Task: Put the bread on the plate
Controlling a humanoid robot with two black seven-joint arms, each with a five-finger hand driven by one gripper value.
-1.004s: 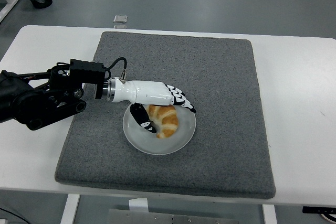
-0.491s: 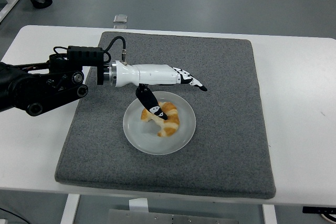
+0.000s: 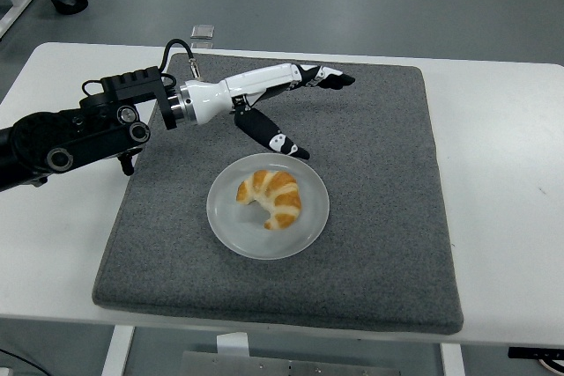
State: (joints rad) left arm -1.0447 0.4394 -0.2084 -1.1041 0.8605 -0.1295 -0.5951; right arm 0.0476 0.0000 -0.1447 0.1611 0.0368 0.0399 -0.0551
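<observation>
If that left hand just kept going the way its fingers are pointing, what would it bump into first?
Probably nothing: the left hand points right, over the far part of the grey mat, which looks bare. The croissant and plate lie nearer, off that line. Its height is unclear.

Rough felt-like mat [image 3: 370, 173], smooth matt plate [image 3: 225, 222]

One camera only — high on the robot's side, facing forward and down over the white rectangular table [image 3: 493, 129] — moderately near.

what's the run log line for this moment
stage: release done | croissant: on plate | left hand: open, above mat, clear of plate | right arm: not in view
</observation>
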